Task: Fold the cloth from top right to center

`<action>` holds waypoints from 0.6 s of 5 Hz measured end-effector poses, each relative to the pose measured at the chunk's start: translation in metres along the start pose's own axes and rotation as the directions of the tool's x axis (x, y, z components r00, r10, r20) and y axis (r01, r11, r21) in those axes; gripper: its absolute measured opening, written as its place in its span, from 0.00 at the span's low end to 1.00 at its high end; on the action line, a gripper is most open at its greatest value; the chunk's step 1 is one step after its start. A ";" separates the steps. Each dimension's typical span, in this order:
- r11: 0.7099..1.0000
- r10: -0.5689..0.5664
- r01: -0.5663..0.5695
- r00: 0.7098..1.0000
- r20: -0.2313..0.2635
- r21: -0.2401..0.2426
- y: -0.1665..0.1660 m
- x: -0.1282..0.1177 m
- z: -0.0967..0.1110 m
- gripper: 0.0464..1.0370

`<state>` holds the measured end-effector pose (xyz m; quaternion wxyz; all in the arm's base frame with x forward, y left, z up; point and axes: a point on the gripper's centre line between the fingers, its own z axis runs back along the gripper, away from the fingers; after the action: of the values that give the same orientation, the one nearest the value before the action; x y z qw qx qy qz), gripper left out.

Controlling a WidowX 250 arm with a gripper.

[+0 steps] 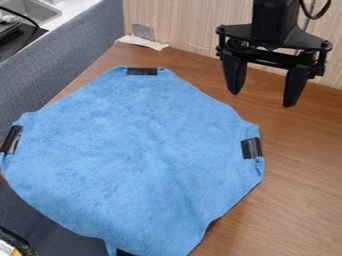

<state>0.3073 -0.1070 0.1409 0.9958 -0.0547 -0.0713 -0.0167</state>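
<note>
The blue cloth (137, 150) lies spread out over the wooden table, its lower left part reaching past the table's edge. Black tape marks its corners: one at the top, one at the far left, one at the right and one at the bottom edge of the view. My gripper (264, 100) hangs at the upper right, above the table and apart from the cloth, up and to the right of the cloth's right taped corner. It is open, its two fingers wide apart and pointing down with nothing between them.
A wood-grain wall (194, 25) stands behind the table (300, 185). White paper or tape (143, 42) lies at the table's back left corner. A grey-blue padded side (57, 65) runs along the left, with a metal sink (32, 10) beyond it. Bare wood extends on the right.
</note>
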 end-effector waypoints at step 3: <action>1.000 0.016 -0.015 0.998 -0.060 0.026 -0.001 0.018 -0.044 0.96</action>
<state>0.3312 -0.1137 0.1008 0.9982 -0.0421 -0.0412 -0.0097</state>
